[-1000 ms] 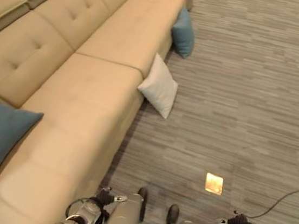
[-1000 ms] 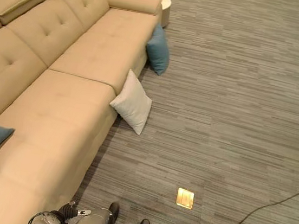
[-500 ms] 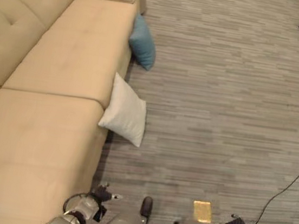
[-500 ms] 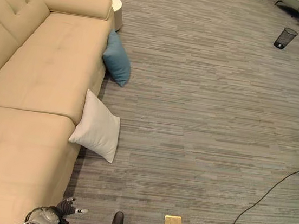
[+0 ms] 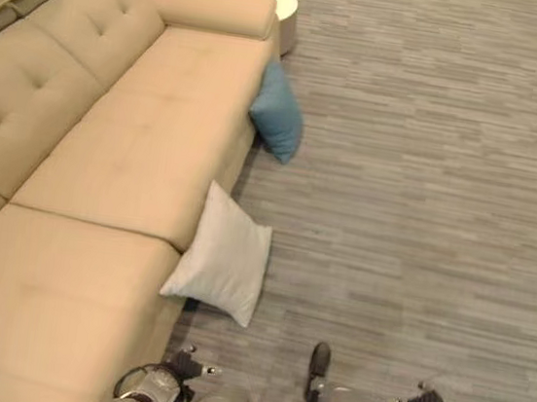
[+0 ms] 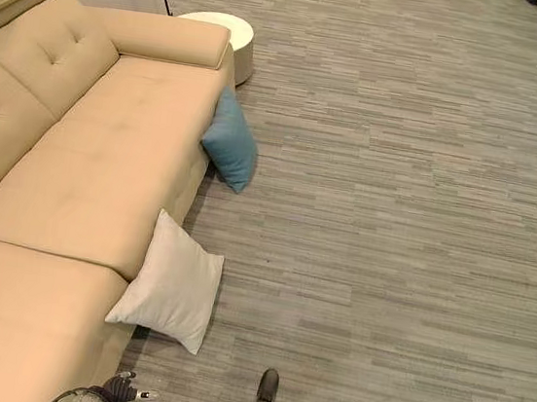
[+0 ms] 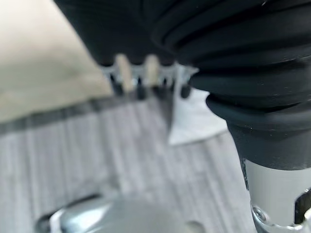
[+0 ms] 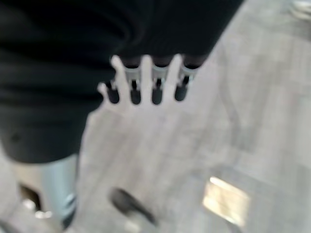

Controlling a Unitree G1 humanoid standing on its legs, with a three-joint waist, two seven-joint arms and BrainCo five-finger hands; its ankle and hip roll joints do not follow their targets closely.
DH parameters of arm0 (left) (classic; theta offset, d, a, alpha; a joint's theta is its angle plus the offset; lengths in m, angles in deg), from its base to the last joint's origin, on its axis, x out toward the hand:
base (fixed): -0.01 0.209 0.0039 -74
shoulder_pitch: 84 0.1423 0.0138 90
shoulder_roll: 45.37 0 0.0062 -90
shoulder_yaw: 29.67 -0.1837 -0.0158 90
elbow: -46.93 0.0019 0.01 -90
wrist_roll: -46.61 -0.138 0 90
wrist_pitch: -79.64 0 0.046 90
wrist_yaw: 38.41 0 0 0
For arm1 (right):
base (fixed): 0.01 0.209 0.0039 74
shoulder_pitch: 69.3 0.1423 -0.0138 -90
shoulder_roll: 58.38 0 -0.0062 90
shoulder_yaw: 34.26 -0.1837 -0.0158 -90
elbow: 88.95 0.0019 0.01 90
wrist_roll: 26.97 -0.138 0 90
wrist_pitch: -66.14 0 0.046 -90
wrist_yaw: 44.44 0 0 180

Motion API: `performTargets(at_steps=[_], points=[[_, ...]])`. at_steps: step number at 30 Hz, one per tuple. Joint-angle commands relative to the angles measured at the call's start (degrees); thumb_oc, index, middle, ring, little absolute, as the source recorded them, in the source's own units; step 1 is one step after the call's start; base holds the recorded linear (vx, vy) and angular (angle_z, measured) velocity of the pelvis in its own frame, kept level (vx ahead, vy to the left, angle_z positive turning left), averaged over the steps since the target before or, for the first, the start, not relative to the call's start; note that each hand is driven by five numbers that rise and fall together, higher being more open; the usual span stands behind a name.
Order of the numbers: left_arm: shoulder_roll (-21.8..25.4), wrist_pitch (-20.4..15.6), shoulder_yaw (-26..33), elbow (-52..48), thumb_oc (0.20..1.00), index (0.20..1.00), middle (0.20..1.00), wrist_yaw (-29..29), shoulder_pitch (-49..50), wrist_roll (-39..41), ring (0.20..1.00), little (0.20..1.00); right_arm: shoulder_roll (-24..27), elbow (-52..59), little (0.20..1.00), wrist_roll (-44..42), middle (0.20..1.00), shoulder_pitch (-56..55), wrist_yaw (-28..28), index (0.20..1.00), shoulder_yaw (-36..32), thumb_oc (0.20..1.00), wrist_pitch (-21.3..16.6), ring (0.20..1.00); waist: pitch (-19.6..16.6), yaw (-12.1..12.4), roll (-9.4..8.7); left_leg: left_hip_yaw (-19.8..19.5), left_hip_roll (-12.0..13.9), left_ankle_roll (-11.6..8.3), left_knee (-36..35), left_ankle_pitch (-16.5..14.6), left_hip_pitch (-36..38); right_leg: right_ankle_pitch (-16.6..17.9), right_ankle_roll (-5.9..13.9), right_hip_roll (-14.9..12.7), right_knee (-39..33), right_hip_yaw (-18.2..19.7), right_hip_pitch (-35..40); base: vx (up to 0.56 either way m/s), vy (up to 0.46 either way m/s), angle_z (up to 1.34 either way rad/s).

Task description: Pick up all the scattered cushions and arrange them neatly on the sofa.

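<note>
Nearest is the white cushion (image 6: 168, 295), on the floor (image 6: 393, 226) leaning against the sofa (image 6: 64, 186) front edge. Further along that edge sits the blue cushion (image 6: 229, 143), same deal. Both look soft and light, so I'd pinch a corner or squeeze the sides. Left hand (image 7: 146, 80) and right hand (image 8: 146, 82) hang low, fingers straight, holding nothing.

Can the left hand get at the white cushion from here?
Probably yes: the white cushion leans on the sofa just ahead of the left hand, open and empty, with bare floor between.
</note>
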Motion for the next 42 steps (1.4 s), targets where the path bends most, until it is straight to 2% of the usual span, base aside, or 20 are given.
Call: performTargets(at_steps=[1, 3, 5, 6, 8, 9, 13, 16, 17, 20, 22, 23, 24, 27, 28, 29, 31, 37, 40, 42], points=[[0.81, -0.18, -2.10, -2.32, 1.000, 1.000, 1.000, 0.61, -0.02, 0.33, 1.000, 1.000, 2.56, -1.15, 1.000, -0.55, 1.000, -0.81, 0.92, 1.000, 1.27, 1.000, 0.12, 1.000, 1.82, -0.32, -0.99, 3.06, 1.22, 2.17, -17.92, 3.98, 1.94, -4.25, 10.00, -1.99, 4.04, 1.18, 3.51, 0.26, -0.087, -0.13], [0.48, -0.21, -2.67, -2.53, 1.000, 1.000, 1.000, 0.43, 0.03, 0.05, 1.000, 1.000, 2.75, -1.29, 1.000, -0.24, 1.000, -1.45, 0.95, 1.000, 1.45, 1.000, 0.05, 1.000, 1.13, 0.24, -0.94, 4.83, -0.33, 3.02, -26.63, 0.72, 0.90, -5.52, 10.78, -1.51, 2.95, 0.80, 5.63, 0.33, -0.062, -0.08], [0.46, -0.41, -2.99, -2.77, 1.000, 1.000, 1.000, 0.38, -0.07, -0.12, 1.000, 1.000, 2.83, -1.50, 1.000, -0.37, 1.000, -1.72, 1.11, 1.000, 1.40, 1.000, -0.02, 1.000, 0.78, 0.63, -0.28, 7.22, -0.44, 2.63, -34.14, 4.02, -1.32, -6.92, 11.01, -0.32, 2.11, -0.02, 7.74, 0.23, -0.028, 0.11], [0.46, -0.41, -3.00, -2.78, 1.000, 1.000, 1.000, 0.38, -0.05, -0.12, 1.000, 1.000, 2.83, -1.51, 1.000, -0.37, 1.000, -1.74, 1.11, 1.000, 1.40, 1.000, -0.03, 1.000, 0.81, 0.62, -0.37, 7.23, -0.55, 2.63, -34.41, 4.14, -1.10, -6.96, 11.03, -0.42, 2.07, -0.02, 7.86, 0.14, -0.013, 0.30], [0.76, -0.31, -3.32, -2.94, 1.000, 1.000, 1.000, 0.19, 0.07, -0.54, 1.000, 1.000, 2.75, -1.80, 1.000, -0.30, 1.000, -2.20, 1.25, 1.000, 1.45, 1.000, 0.16, 1.000, 0.67, 1.25, 0.27, 10.44, 0.52, 2.31, -39.08, 7.60, -2.14, -7.95, 10.91, 0.82, 1.59, -0.33, 9.60, 0.16, -0.004, 0.10], [0.79, -0.35, -2.81, -2.90, 1.000, 1.000, 1.000, 0.25, 0.39, -0.30, 1.000, 1.000, 2.55, -1.91, 1.000, -0.54, 1.000, -2.19, 0.86, 1.000, 1.38, 1.000, 0.13, 1.000, 0.44, 1.71, 0.38, 11.28, 0.51, 2.65, -40.09, 7.44, -1.60, -8.50, 10.93, 1.25, 1.84, -0.02, 10.03, 0.22, 0.027, -0.07], [1.03, -0.04, -1.56, -1.38, 1.000, 1.000, 1.000, 0.19, 1.94, -0.28, 1.000, 1.000, 1.82, -1.89, 1.000, 0.85, 1.000, -2.98, 0.49, 1.000, 1.50, 1.000, 0.17, 1.000, -1.67, 2.10, 0.04, 9.46, -1.20, 4.05, -43.89, 6.56, 2.41, -10.16, 12.47, 0.43, 5.78, -0.79, 10.88, 0.27, 0.081, -0.08], [1.81, 0.27, -0.70, -1.15, 1.000, 1.000, 1.000, 0.08, 1.78, -0.02, 1.000, 1.000, 1.98, -1.43, 1.000, 1.74, 1.000, -2.58, 0.04, 1.000, 1.06, 1.000, 0.34, 1.000, -1.35, 1.88, 0.91, 7.89, -2.22, 6.45, -44.57, 4.38, 6.23, -8.12, 15.31, -3.21, 22.13, -2.59, 4.56, 0.10, 0.103, 0.20], [2.07, 0.27, -0.79, -1.16, 1.000, 1.000, 1.000, 0.05, 1.65, 0.01, 1.000, 1.000, 1.86, -1.17, 1.000, 1.52, 1.000, -2.58, -0.13, 1.000, 0.84, 1.000, 0.31, 1.000, -1.05, 1.59, 1.16, 7.05, -2.34, 6.80, -44.74, 4.13, 7.04, -6.84, 15.48, -3.58, 25.53, -2.39, 2.57, 0.11, 0.013, 0.61], [2.32, -0.04, -0.71, -1.29, 1.000, 1.000, 1.000, 0.37, 1.42, 0.37, 1.000, 1.000, 1.62, -0.88, 1.000, 1.19, 1.000, -2.21, 0.08, 1.000, 0.83, 1.000, 0.05, 1.000, -0.76, 0.93, 1.95, 4.36, -2.22, 6.89, -45.96, 3.47, 9.25, -6.53, 14.42, -4.75, 24.08, -1.63, -0.86, 0.12, -0.044, 0.89], [2.30, -0.23, -1.01, -1.21, 1.000, 1.000, 1.000, 0.46, 1.27, 0.31, 1.000, 1.000, 1.45, -0.71, 1.000, 1.01, 1.000, -1.86, 0.00, 1.000, 1.09, 1.000, 0.02, 1.000, -0.66, 0.20, 2.03, 2.74, -2.44, 6.59, -46.81, 3.39, 10.17, -5.81, 14.27, -4.20, 19.51, 0.94, -2.35, 0.20, -0.111, 0.74], [2.28, -0.44, -1.37, -1.00, 1.000, 1.000, 1.000, 0.63, 0.96, 0.04, 1.000, 1.000, 1.26, -0.80, 1.000, 0.78, 1.000, -1.75, 0.01, 1.000, 1.36, 1.000, 0.17, 1.000, -0.54, -0.91, 1.66, 0.23, -3.42, 6.19, -47.29, 3.10, 11.16, -3.77, 14.92, -3.00, 13.53, 6.48, -4.14, 0.20, -0.111, 0.37], [2.27, -0.45, -1.37, -0.99, 1.000, 1.000, 1.000, 0.63, 0.97, 0.04, 1.000, 1.000, 1.26, -0.81, 1.000, 0.77, 1.000, -1.76, 0.02, 1.000, 1.38, 1.000, 0.16, 1.000, -0.42, -0.98, 1.73, 0.15, -3.36, 6.18, -47.30, 2.98, 11.36, -3.82, 14.91, -2.95, 13.44, 6.39, -3.87, 0.25, -0.140, 0.52], [2.07, -1.01, -2.40, -0.72, 1.000, 1.000, 1.000, 0.79, -0.33, -0.39, 1.000, 1.000, 1.17, -1.13, 1.000, 0.45, 1.000, -2.19, -0.05, 1.000, 1.46, 1.000, 0.59, 1.000, 0.39, -2.72, 1.24, -6.84, -5.20, 5.37, -46.92, 1.87, 13.05, -0.05, 16.40, -0.64, 7.92, 17.21, -7.27, 0.17, -0.118, 1.19], [2.06, -1.01, -2.40, -0.72, 1.000, 1.000, 1.000, 0.79, -0.33, -0.38, 1.000, 1.000, 1.18, -1.14, 1.000, 0.45, 1.000, -2.19, -0.05, 1.000, 1.46, 1.000, 0.58, 1.000, 0.43, -2.83, 1.31, -6.97, -5.15, 5.36, -46.90, 1.81, 13.11, -0.11, 16.38, -0.62, 7.94, 17.07, -7.19, 0.20, -0.273, 1.78], [1.93, -1.12, -2.80, -0.52, 1.000, 1.000, 1.000, 0.81, -0.85, -0.55, 1.000, 1.000, 1.06, -1.53, 1.000, 0.43, 1.000, -2.86, -0.09, 1.000, 1.16, 1.000, 0.50, 1.000, 0.03, -2.95, 0.30, -11.92, -6.31, 4.83, -45.53, 0.77, 13.36, 0.39, 16.29, -1.63, 5.48, 16.25, -5.21, 0.13, -0.258, 1.64], [1.77, -1.05, -2.81, -0.41, 1.000, 1.000, 1.000, 0.89, -0.57, -0.17, 1.000, 1.000, 0.92, -1.97, 1.000, 0.57, 1.000, -3.21, -0.20, 1.000, 1.17, 1.000, 0.38, 1.000, -0.42, -2.92, 0.40, -14.75, -5.61, 3.86, -45.31, 0.85, 13.48, -0.58, 15.60, -1.03, 5.89, 15.40, -3.65, 0.13, -0.298, 1.78], [1.83, -1.09, -2.69, -0.46, 1.000, 1.000, 1.000, 0.55, -0.04, 0.64, 1.000, 1.000, 1.51, -1.68, 1.000, 0.75, 1.000, -2.70, -0.19, 1.000, 1.57, 1.000, -0.28, 1.000, -1.56, -2.04, 0.08, -18.16, -3.65, 1.33, -46.44, 3.10, 11.51, -2.33, 13.94, -0.24, 3.90, 11.17, -0.22, 0.02, -0.194, 1.12], [1.72, -1.12, -2.88, -0.62, 1.000, 1.000, 1.000, 0.57, -0.04, 1.14, 1.000, 1.000, 2.24, -0.65, 1.000, 0.63, 1.000, -1.98, 0.28, 1.000, 1.67, 1.000, -0.78, 1.000, -1.56, -1.79, 0.11, -16.63, -2.87, 0.61, -46.47, 4.44, 9.25, -3.18, 13.36, -0.69, 2.19, 7.65, 1.74, -0.06, -0.131, 0.55], [1.61, -1.07, -3.21, -0.87, 1.000, 1.000, 1.000, 0.68, -0.36, 0.99, 1.000, 1.000, 2.77, -0.35, 1.000, 0.42, 1.000, -1.49, 0.36, 1.000, 1.30, 1.000, -0.63, 1.000, -1.27, -2.40, -0.28, -9.40, -1.18, 0.67, -44.86, 3.74, 7.05, -3.64, 13.25, -1.53, 2.07, 5.78, 2.16, -0.14, -0.043, 1.02]])
